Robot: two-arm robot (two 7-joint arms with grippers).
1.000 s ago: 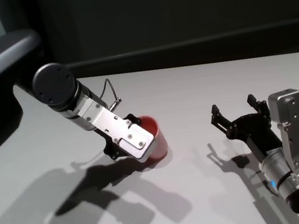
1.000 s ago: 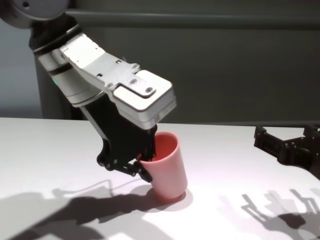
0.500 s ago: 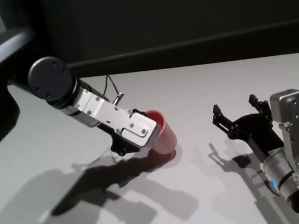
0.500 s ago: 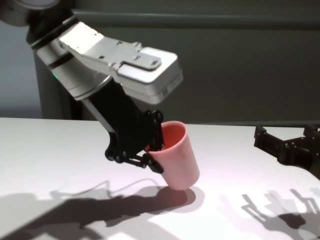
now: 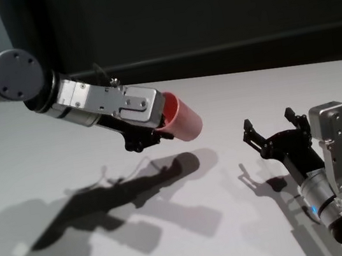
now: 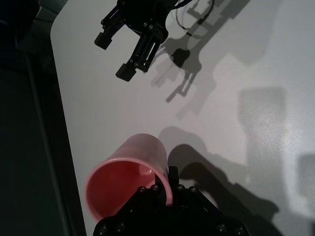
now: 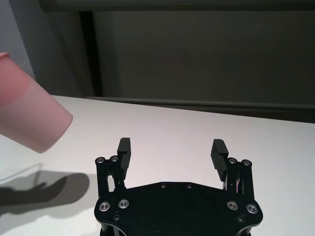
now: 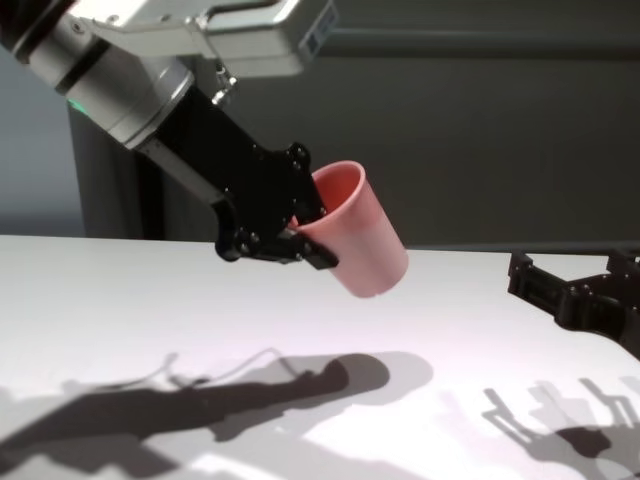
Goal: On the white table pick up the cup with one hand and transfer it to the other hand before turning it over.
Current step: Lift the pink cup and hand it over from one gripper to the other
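Observation:
My left gripper [image 5: 161, 128] is shut on the rim of the pink cup [image 5: 183, 121] and holds it in the air above the white table [image 5: 218, 101]. The cup is tilted, its base pointing toward my right side. The chest view shows the cup [image 8: 358, 243] well clear of the table [image 8: 120, 300], with its shadow below. In the left wrist view the cup [image 6: 129, 176] is seen from its open mouth. My right gripper [image 5: 273, 131] is open and empty, low over the table to the right of the cup. The right wrist view shows its open fingers [image 7: 123, 149] and the cup [image 7: 29, 118].
A dark wall runs behind the table's far edge [image 5: 227, 73]. Shadows of both arms lie on the tabletop [image 5: 135, 191].
My left gripper has lifted the cup off the table and up to the right, tilting it further. The right arm has not moved.

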